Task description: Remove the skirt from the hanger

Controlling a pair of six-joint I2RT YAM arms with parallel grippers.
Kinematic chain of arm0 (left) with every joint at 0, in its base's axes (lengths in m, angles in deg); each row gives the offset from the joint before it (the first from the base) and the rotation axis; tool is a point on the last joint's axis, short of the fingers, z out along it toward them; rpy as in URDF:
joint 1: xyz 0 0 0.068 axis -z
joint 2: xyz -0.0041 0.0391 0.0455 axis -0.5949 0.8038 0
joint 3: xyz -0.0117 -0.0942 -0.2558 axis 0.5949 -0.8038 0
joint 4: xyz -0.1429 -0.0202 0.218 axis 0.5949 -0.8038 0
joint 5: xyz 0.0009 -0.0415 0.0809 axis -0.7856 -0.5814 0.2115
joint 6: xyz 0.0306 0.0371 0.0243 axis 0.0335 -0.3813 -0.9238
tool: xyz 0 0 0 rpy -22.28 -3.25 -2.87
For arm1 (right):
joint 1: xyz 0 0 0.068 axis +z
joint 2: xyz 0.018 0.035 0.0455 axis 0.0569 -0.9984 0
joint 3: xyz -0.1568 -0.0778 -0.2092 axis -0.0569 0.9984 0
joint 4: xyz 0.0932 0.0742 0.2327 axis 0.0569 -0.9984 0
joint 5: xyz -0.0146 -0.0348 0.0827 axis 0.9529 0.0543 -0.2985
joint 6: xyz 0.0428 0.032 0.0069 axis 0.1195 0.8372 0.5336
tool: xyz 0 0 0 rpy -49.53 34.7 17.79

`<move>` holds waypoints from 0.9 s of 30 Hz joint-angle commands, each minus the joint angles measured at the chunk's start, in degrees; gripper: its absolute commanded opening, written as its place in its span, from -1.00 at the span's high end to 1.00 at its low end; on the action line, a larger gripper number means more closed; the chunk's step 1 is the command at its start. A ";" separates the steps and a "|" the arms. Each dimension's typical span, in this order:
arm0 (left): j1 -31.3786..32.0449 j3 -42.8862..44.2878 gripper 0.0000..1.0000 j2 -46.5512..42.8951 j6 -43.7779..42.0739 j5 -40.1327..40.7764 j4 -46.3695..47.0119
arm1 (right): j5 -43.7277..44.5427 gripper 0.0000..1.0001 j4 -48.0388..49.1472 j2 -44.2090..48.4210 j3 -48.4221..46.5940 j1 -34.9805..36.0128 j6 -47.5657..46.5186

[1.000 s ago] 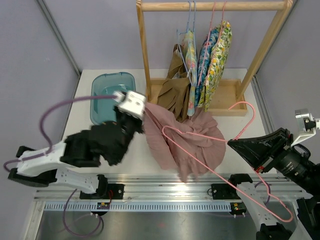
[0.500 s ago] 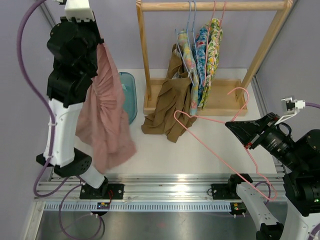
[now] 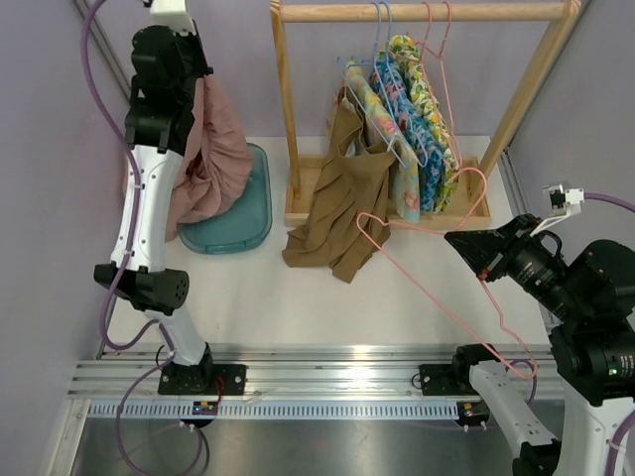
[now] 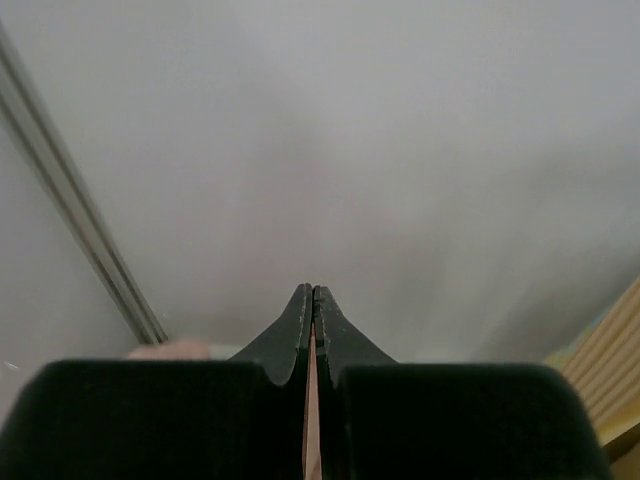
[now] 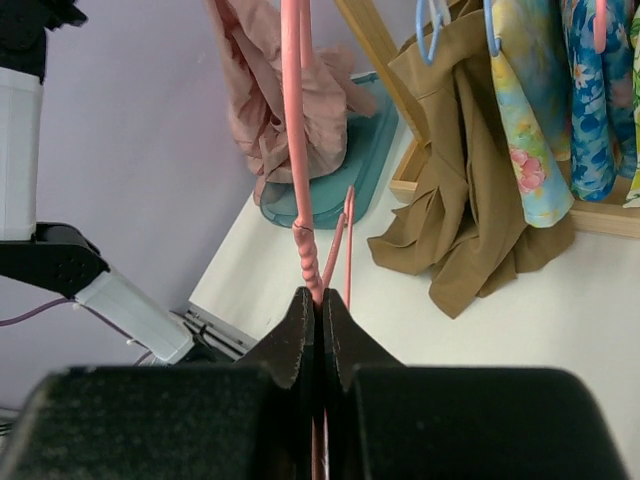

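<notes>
The pink skirt (image 3: 210,164) hangs from my left gripper (image 3: 198,71), raised high at the back left; its lower folds rest in the teal bin (image 3: 236,213). In the left wrist view the jaws (image 4: 313,292) are shut on a thin strip of pink cloth. The skirt also shows in the right wrist view (image 5: 285,95). My right gripper (image 3: 466,241) is shut on the bare pink wire hanger (image 3: 427,288), held above the table at the right. In the right wrist view the hanger (image 5: 297,150) rises from the shut jaws (image 5: 315,295). The skirt is off the hanger.
A wooden rack (image 3: 417,14) stands at the back with a brown garment (image 3: 337,213) trailing onto the table, floral garments (image 3: 407,129) and blue and pink hangers. A metal rail (image 3: 327,382) runs along the near edge. Grey walls close in left and right.
My left arm has swung the skirt up from the table middle to the back left, over the teal bin. My right gripper has lowered the emptied hanger a little and turned it.
</notes>
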 commanded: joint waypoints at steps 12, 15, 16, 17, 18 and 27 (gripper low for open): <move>1.56 -33.68 -0.98 -3.24 21.82 -5.33 -3.67 | 14.76 1.00 0.45 -4.49 -13.78 0.48 -5.58; 3.76 -41.33 -0.98 -14.14 20.33 0.21 -2.43 | 21.96 1.00 -0.52 -8.88 -20.10 0.48 -5.94; 4.54 -43.52 -0.98 -16.52 20.15 1.00 -3.30 | 26.07 1.00 -0.35 -9.85 -22.03 0.48 -6.11; 5.25 -44.42 -0.98 -21.50 20.06 1.80 -6.01 | 27.77 1.00 0.26 -11.51 -22.57 0.48 -6.37; 5.78 -45.90 -0.98 -23.73 19.97 2.33 -7.43 | 29.17 1.00 1.75 -12.31 -23.19 0.48 -6.98; 9.47 -71.54 -0.98 -50.01 18.48 3.03 -14.12 | 40.78 1.00 10.98 -25.75 -29.78 0.48 -14.09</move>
